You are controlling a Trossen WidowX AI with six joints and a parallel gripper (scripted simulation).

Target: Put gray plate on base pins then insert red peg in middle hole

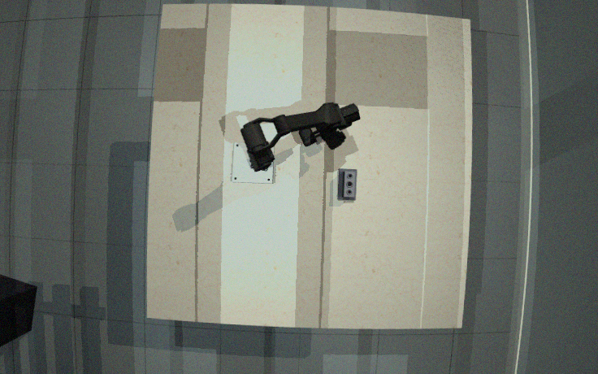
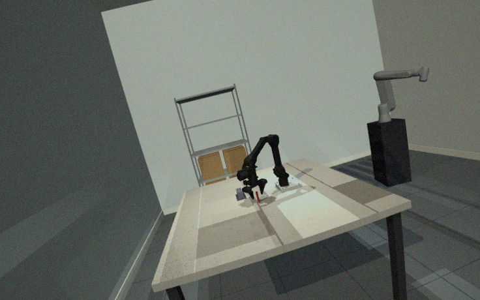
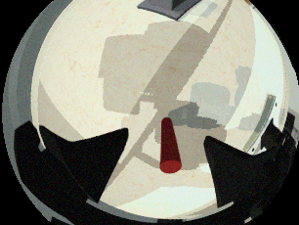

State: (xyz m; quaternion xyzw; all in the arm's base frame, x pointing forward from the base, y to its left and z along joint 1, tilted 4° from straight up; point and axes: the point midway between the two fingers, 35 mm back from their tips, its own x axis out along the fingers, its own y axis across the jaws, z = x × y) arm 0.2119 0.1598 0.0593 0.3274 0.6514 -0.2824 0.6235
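Observation:
The red peg (image 2: 257, 197) (image 3: 169, 149) stands upright on the table. My gripper (image 2: 258, 193) (image 3: 168, 137) is open around it, one finger on each side, with gaps between peg and fingers in the wrist view. The arm hides the peg in the top view. The gray plate (image 1: 353, 180) appears to lie flat on top of the darker gray base (image 1: 340, 186) (image 3: 158, 8). Three round holes show in a row, and the middle one looks empty. Whether pins fill the outer holes is too small to tell. Only the base's lower part shows at the wrist view's top edge.
The white mounting plate (image 1: 241, 178) under my arm's foot lies to the left of the plate and base in the top view. A metal shelf (image 2: 212, 124) and another arm on a black pedestal (image 2: 389, 152) stand beyond the table (image 2: 235, 220).

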